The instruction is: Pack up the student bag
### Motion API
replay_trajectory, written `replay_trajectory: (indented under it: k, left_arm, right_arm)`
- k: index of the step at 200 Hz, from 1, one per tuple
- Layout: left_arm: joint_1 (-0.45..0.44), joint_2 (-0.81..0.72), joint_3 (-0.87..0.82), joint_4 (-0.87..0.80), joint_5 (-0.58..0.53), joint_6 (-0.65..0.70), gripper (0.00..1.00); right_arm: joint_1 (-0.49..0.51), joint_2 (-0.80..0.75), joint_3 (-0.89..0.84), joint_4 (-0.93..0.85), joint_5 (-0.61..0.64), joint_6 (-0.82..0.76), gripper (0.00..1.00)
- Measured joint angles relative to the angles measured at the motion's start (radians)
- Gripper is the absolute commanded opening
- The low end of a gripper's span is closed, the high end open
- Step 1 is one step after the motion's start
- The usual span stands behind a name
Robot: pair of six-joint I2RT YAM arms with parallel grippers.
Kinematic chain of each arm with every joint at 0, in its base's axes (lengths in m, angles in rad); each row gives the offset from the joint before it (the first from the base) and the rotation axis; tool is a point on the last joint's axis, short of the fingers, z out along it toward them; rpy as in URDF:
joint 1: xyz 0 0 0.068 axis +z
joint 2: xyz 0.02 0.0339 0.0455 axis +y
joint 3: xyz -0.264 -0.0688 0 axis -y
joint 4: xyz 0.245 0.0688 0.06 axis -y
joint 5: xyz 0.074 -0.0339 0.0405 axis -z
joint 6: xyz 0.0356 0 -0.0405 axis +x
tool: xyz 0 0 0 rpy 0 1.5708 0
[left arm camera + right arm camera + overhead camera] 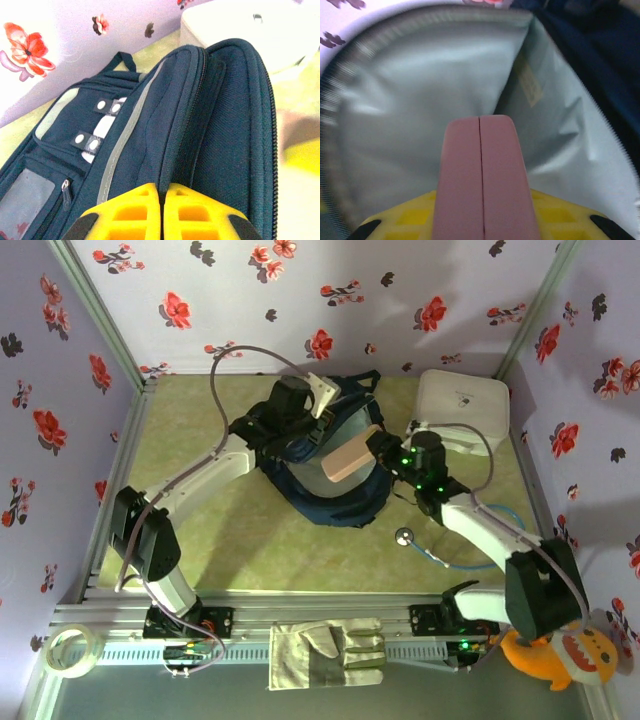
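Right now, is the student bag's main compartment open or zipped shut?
Open: the student bag gapes, pale grey lining exposed in the right wrist view, the pink case pointing into it.

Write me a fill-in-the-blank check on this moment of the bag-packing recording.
1. The pink case is held by the ___.
2. The left hand is shut on the rim of the ___.
3. Between the arm bases lies a ___.
Missing: right hand; bag; glove.
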Motion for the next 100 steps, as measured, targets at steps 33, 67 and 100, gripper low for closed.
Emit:
replay_trajectory:
  k: [33, 67, 100]
  left_arm:
    - [-0.004, 0.000, 0.043, -0.024, -0.013, -0.074, 0.00]
    - [-0.005, 0.017, 0.098, -0.059, -0.020, -0.117, 0.00]
    - [-0.004, 0.044, 0.135, -0.074, -0.029, -0.151, 0.00]
  right_arm:
    - [0.036, 0.141, 0.017, 0.091, 0.105, 0.086, 0.32]
    - [0.069, 0.314, 0.122, 0.159, 0.176, 0.151, 0.32]
    - [0.137, 0.449, 0.263, 0.191, 0.228, 0.195, 0.36]
